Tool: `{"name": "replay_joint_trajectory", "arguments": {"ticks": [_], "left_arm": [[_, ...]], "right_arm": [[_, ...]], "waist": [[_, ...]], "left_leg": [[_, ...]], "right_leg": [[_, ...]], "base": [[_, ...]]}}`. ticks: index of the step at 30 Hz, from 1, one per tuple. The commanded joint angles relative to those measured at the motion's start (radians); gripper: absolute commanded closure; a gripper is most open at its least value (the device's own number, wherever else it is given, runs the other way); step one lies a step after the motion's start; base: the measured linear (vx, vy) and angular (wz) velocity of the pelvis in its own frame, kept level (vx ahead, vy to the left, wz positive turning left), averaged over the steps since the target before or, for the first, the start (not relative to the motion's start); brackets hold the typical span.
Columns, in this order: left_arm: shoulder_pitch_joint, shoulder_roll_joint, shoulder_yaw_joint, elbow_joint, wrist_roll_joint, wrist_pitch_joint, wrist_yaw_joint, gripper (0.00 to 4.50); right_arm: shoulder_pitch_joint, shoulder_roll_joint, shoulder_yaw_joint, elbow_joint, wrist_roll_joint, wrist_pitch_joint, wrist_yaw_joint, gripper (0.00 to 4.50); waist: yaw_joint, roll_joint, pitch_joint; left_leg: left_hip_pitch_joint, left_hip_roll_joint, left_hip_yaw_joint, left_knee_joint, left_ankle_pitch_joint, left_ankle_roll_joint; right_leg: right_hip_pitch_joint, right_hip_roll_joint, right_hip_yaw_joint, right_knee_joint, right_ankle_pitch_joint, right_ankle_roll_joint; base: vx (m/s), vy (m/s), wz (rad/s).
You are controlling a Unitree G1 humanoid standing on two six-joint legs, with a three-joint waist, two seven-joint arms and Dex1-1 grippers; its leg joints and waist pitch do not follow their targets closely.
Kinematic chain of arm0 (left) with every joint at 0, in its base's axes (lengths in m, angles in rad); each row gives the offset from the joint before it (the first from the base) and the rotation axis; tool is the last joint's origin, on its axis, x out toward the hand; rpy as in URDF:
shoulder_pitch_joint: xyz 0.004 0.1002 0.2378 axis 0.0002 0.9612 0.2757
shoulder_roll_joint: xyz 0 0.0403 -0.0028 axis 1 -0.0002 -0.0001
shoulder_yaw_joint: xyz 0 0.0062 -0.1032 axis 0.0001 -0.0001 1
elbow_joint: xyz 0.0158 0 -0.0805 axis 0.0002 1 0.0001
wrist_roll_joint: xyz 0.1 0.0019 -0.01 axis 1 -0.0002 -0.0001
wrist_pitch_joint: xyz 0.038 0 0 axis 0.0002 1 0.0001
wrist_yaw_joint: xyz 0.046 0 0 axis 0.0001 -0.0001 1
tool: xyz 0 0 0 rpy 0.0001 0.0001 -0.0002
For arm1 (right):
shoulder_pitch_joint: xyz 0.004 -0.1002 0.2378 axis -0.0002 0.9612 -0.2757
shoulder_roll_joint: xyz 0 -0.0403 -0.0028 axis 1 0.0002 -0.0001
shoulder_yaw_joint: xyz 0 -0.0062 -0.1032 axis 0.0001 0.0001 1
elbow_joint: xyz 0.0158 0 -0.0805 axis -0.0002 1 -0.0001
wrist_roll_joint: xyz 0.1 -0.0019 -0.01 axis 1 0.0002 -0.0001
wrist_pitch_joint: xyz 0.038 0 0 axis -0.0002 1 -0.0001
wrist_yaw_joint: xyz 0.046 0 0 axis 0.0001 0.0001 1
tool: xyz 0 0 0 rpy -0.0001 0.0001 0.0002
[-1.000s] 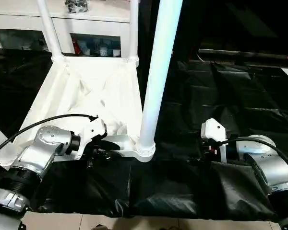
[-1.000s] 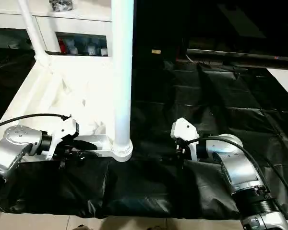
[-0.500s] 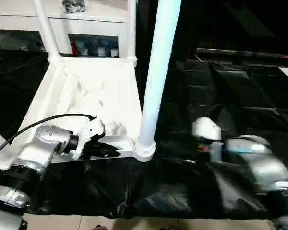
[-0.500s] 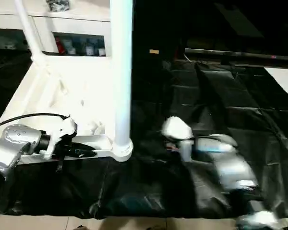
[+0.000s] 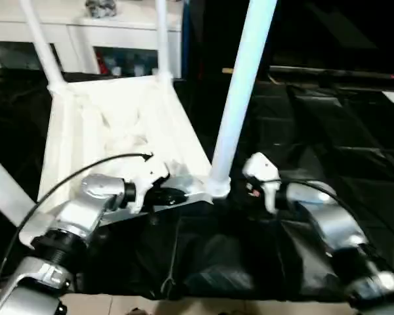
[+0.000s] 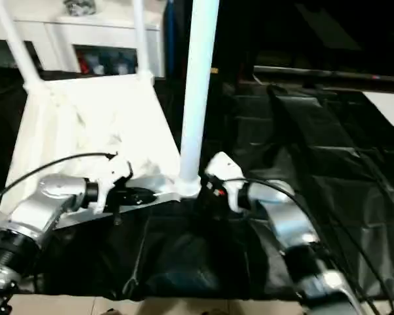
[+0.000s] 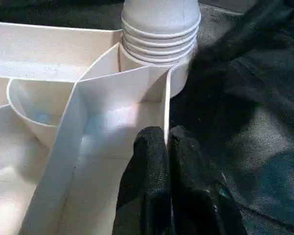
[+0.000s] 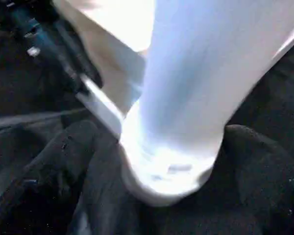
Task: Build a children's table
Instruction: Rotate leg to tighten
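1. White tabletop (image 5: pixel 118 125) lying upside down on the black-covered work table (image 5: pixel 328 131), ribbed underside facing up, near edge tilted toward the robot's left.
2. Near right leg (image 5: pixel 240 98) planted in the near right corner socket (image 7: pixel 159 29), rising and leaning slightly to the right; flared ringed end seated on the socket.
3. Two far legs standing in the far corner sockets: far left leg (image 5: pixel 41 46) and far right leg (image 5: pixel 161 36).
4. Another white leg (image 5: pixel 6 187) crossing the lower left corner of the left eye view at a slant; seating impossible to tell.
5. Open ribbed compartments of the underside (image 7: pixel 44 98) holding nothing but their own walls and a curved rib.
6. Left gripper (image 7: pixel 167 142) pinched tight on the thin outer wall of the tabletop's near edge, one black finger (image 7: pixel 147 161) inside the rim and the other outside, just short of the near right socket.
7. Right gripper (image 6: pixel 207 190) spread nearly full wide, close beside the base of the near right leg, holding nothing; contact with the leg not discernible.
8. White cabinet (image 5: pixel 111 29) with shelves behind the work table.
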Motion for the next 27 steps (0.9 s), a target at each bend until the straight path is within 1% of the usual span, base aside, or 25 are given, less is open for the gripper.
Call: {"name": "replay_joint_trajectory", "arguments": {"ticks": [1, 2, 3, 4, 6, 7, 9, 11, 12, 13, 15, 18, 19, 21, 22, 23, 24, 27], "left_arm": [[0.019, -0.021, -0.019, -0.012, -0.001, 0.014, 0.014, 4.43], [0.018, -0.023, -0.017, -0.013, 0.003, 0.015, 0.018, 4.43], [0.019, -0.024, -0.016, -0.014, 0.006, 0.016, 0.021, 4.5], [0.019, -0.025, -0.014, -0.015, 0.008, 0.016, 0.023, 4.5], [0.02, -0.025, -0.012, -0.015, 0.011, 0.016, 0.02, 4.5], [0.021, -0.025, -0.012, -0.014, 0.013, 0.015, 0.018, 4.5], [0.023, -0.023, -0.012, -0.013, 0.018, 0.013, 0.014, 4.5], [0.023, -0.022, -0.011, -0.012, 0.018, 0.013, 0.012, 4.5], [0.02, -0.023, -0.007, -0.007, 0.018, 0.015, 0.012, 4.5], [0.016, -0.024, -0.005, -0.003, 0.02, 0.016, 0.013, 4.5], [0.011, -0.022, -0.004, 0.001, 0.026, 0.02, 0.016, 4.5], [0.01, -0.021, -0.001, -0.006, 0.025, 0.03, 0.015, 4.5], [0.01, -0.022, 0.002, -0.008, 0.024, 0.036, 0.019, 4.5], [0.018, -0.025, 0.008, -0.018, 0.03, 0.052, 0.043, 4.5], [0.021, -0.027, 0.009, -0.02, 0.034, 0.057, 0.055, 4.5], [0.023, -0.034, 0.01, -0.024, 0.038, 0.064, 0.071, 4.5], [0.024, -0.044, 0.012, -0.027, 0.042, 0.075, 0.094, 4.5], [0.02, -0.077, 0.018, -0.037, 0.052, 0.103, 0.157, 4.5]], "right_arm": [[-0.023, -0.006, -0.013, 0.027, -0.017, -0.021, -0.026, 0.0], [-0.031, -0.001, -0.02, 0.04, -0.015, -0.021, -0.033, 0.0], [-0.036, 0.003, -0.025, 0.05, -0.014, -0.023, -0.036, 0.28], [-0.04, 0.007, -0.03, 0.057, -0.008, -0.025, -0.032, 0.28], [-0.044, 0.011, -0.032, 0.067, -0.002, -0.027, -0.026, 0.44], [-0.047, 0.011, -0.028, 0.073, -0.003, -0.03, -0.023, 0.44], [-0.052, 0.01, -0.02, 0.087, -0.001, -0.032, -0.013, 0.77], [-0.053, 0.009, -0.016, 0.089, -0.001, -0.033, -0.009, 0.8], [-0.055, 0.008, -0.013, 0.097, -0.003, -0.038, -0.006, 1.04], [-0.058, 0.009, -0.014, 0.106, -0.004, -0.043, -0.004, 1.15], [-0.065, 0.016, -0.021, 0.124, -0.002, -0.048, -0.005, 1.22], [-0.073, 0.031, -0.031, 0.14, 0.006, -0.051, -0.013, 1.57], [-0.073, 0.038, -0.03, 0.144, 0.006, -0.053, -0.016, 1.62], [-0.061, 0.057, -0.024, 0.148, 0.003, -0.054, -0.029, 1.65], [-0.053, 0.064, -0.021, 0.145, 0.002, -0.054, -0.035, 1.71], [-0.041, 0.073, -0.018, 0.136, 0.001, -0.05, -0.046, 1.74], [-0.029, 0.084, -0.017, 0.128, -0.001, -0.044, -0.063, 1.76], [-0.004, 0.118, -0.019, 0.11, -0.013, -0.03, -0.131, 1.77]], "waist": [[0.001, 0.01, -0.069], [0.001, 0.007, -0.07], [0.002, 0.008, -0.07], [0.002, 0.007, -0.071], [0.001, 0.008, -0.071], [0.001, 0.008, -0.071], [0.001, 0.007, -0.07], [0.001, 0.007, -0.069], [0.0, 0.005, -0.069], [0.0, 0.005, -0.069], [0.0, 0.004, -0.069], [-0.001, 0.004, -0.068], [-0.002, 0.005, -0.068], [-0.002, 0.004, -0.067], [-0.005, 0.006, -0.066], [-0.006, 0.006, -0.066], [-0.009, 0.003, -0.065], [-0.01, 0.003, -0.064]], "left_leg": [[0.014, 0.017, -0.002, -0.071, -0.26, -0.007], [0.011, 0.016, -0.001, -0.071, -0.253, -0.005], [0.012, 0.016, -0.001, -0.071, -0.252, -0.005], [0.011, 0.016, 0.0, -0.07, -0.247, -0.003], [0.009, 0.016, 0.0, -0.07, -0.242, 0.001], [0.008, 0.015, 0.0, -0.07, -0.242, 0.001], [0.01, 0.015, 0.0, -0.07, -0.248, 0.002], [0.01, 0.016, -0.001, -0.071, -0.257, 0.002], [0.009, 0.016, -0.001, -0.071, -0.257, 0.002], [0.009, 0.016, -0.001, -0.072, -0.256, 0.001], [0.008, 0.016, -0.001, -0.071, -0.258, 0.002], [0.009, 0.016, -0.001, -0.072, -0.258, 0.002], [0.01, 0.016, -0.001, -0.072, -0.264, 0.002], [0.009, 0.016, -0.001, -0.072, -0.266, -0.001], [0.009, 0.016, -0.002, -0.073, -0.273, -0.003], [0.01, 0.016, -0.003, -0.074, -0.279, -0.006], [0.01, 0.017, -0.001, -0.074, -0.282, -0.005], [0.012, 0.015, -0.002, -0.074, -0.294, -0.009]], "right_leg": [[0.05, -0.062, 0.038, -0.079, -0.326, -0.181], [0.052, -0.061, 0.039, -0.077, -0.308, -0.182], [0.052, -0.063, 0.039, -0.077, -0.306, -0.185], [0.054, -0.062, 0.038, -0.077, -0.296, -0.186], [0.055, -0.063, 0.039, -0.075, -0.282, -0.189], [0.055, -0.063, 0.039, -0.075, -0.286, -0.186], [0.054, -0.064, 0.038, -0.078, -0.308, -0.183], [0.053, -0.064, 0.038, -0.08, -0.328, -0.175], [0.053, -0.064, 0.038, -0.08, -0.332, -0.174], [0.053, -0.064, 0.038, -0.079, -0.335, -0.174], [0.052, -0.065, 0.038, -0.08, -0.341, -0.173], [0.052, -0.065, 0.038, -0.08, -0.346, -0.172], [0.05, -0.065, 0.038, -0.081, -0.355, -0.173], [0.051, -0.065, 0.038, -0.082, -0.365, -0.168], [0.05, -0.064, 0.037, -0.084, -0.372, -0.166], [0.05, -0.064, 0.037, -0.084, -0.382, -0.162], [0.048, -0.064, 0.038, -0.086, -0.387, -0.16], [0.045, -0.064, 0.036, -0.092, -0.433, -0.144]], "base": [[0.0, 0.0, 0.0], [0.0, 0.0, 0.0], [0.0, 0.0, 0.0], [0.0, 0.0, 0.0], [0.0, 0.0, 0.0], [0.0, 0.0, 0.0], [0.0, 0.0, 0.0], [0.0, 0.0, 0.0], [0.0, 0.0, 0.0], [0.0, 0.0, 0.0], [0.0, 0.0, 0.0], [0.0, 0.0, 0.0], [0.0, 0.0, 0.0], [0.0, 0.0, 0.0], [0.0, 0.0, 0.0], [0.0, 0.0, 0.0], [0.0, 0.0, 0.0], [0.0, 0.0, 0.0]]}}
